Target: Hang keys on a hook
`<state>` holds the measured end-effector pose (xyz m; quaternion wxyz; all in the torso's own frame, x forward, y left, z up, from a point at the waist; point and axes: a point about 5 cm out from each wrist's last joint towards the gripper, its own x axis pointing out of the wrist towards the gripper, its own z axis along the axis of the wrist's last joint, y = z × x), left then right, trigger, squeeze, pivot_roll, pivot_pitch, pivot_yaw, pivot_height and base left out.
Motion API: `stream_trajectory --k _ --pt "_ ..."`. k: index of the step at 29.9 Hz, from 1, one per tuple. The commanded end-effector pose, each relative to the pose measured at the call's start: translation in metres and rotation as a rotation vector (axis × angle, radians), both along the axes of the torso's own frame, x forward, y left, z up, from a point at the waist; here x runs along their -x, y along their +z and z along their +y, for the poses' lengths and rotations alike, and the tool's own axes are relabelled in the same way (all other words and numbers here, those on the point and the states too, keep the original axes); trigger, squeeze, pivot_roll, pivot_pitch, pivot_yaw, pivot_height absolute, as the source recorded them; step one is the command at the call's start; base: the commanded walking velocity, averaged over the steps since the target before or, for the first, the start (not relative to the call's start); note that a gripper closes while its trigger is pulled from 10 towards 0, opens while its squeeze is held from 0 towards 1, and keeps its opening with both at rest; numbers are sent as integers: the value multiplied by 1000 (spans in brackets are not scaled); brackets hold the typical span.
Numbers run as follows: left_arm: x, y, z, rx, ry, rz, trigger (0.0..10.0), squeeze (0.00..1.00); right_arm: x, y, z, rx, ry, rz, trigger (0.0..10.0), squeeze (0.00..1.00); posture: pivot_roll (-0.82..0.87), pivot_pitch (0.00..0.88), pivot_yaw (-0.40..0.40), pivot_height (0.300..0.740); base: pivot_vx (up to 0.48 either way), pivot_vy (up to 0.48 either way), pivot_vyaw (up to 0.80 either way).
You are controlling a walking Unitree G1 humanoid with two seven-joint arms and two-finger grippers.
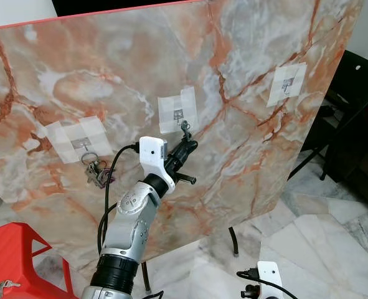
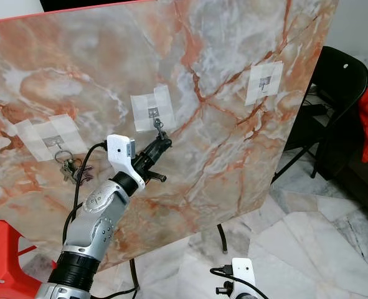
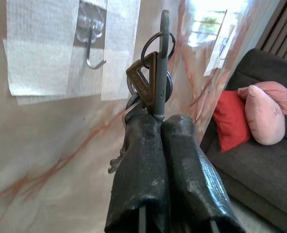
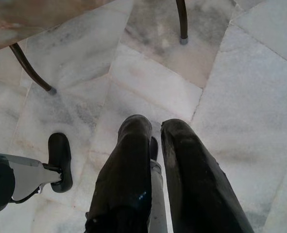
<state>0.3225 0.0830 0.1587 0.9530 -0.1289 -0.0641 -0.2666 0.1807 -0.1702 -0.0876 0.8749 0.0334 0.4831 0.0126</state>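
A red stool [image 1: 12,252] stands at the far left on the marble floor [image 1: 320,237]. Behind it leans a marbled panel [image 1: 246,156] with three taped hooks in a row. The left hook [image 1: 84,145] already carries a bunch of keys [image 1: 98,172] hanging against the panel. The left end effector [image 1: 185,133] is raised to the panel, its tip just below the middle hook [image 1: 179,114]. Its two black fingers [image 3: 148,160] are pressed tightly together, pinching a key ring with keys [image 3: 153,73] that stick up beyond the fingertips, near the hook but not on it. Further right, the right hook [image 1: 287,84] is bare. A black chair [image 1: 352,106] stands past the panel's right edge. The right end effector [image 4: 155,128] hangs low over the floor, its fingers narrowly apart and holding nothing.
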Motion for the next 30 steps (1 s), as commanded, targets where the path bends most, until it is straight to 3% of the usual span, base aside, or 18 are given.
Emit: stream_trajectory --k 1,21,30 --pt "-3 4 -2 -5 -19 -12 10000 0 0 0 0 -3 -2 2 10000 0 -10 0 -8 740 0 0 0" --pt "-12 3 -7 -8 -44 6 10000 0 -2 1 0 -3 -3 -2 10000 0 -10 0 -8 740 0 0 0" --pt "-22 3 -2 -23 21 19 10000 0 -2 1 0 -3 -2 -2 10000 0 -8 0 -10 740 0 0 0"
